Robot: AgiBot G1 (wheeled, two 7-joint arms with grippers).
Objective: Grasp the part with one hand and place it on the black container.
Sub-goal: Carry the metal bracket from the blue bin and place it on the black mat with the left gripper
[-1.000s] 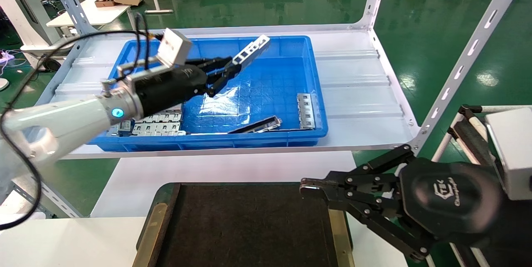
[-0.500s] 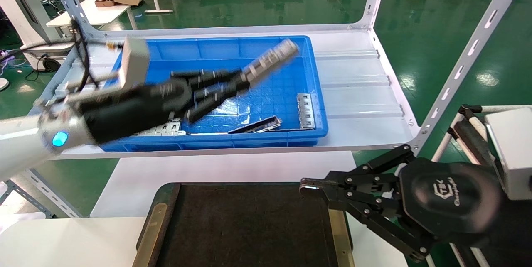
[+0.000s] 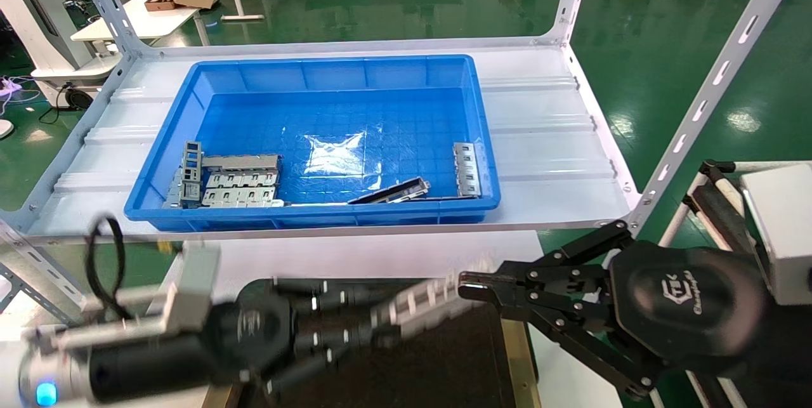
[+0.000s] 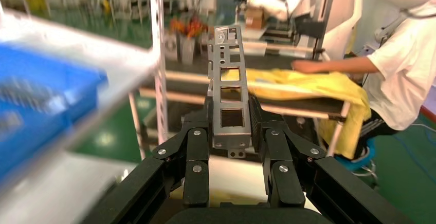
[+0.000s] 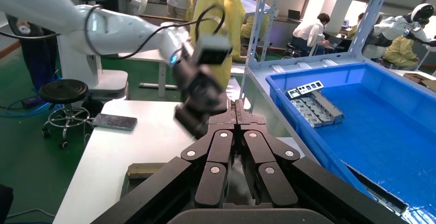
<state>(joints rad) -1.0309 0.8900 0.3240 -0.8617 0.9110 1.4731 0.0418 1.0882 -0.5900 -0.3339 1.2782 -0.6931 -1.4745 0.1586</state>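
Left gripper (image 3: 380,325): clenched on the part (image 3: 422,304), high over the tray (image 3: 412,370), reaching toward its right side.
Part: held by one end between the fingers (image 4: 198,147), its free end near the tip of the right gripper (image 3: 466,286); whether they touch I cannot tell.
Right gripper: closed on nothing, parked by the tray's right rim.
Done: part picked and carried out of the bin (image 3: 330,141).
Left: lower it onto the tray, release.
Change: half a second ago the left gripper held the part above the bin; now it hangs over the tray.
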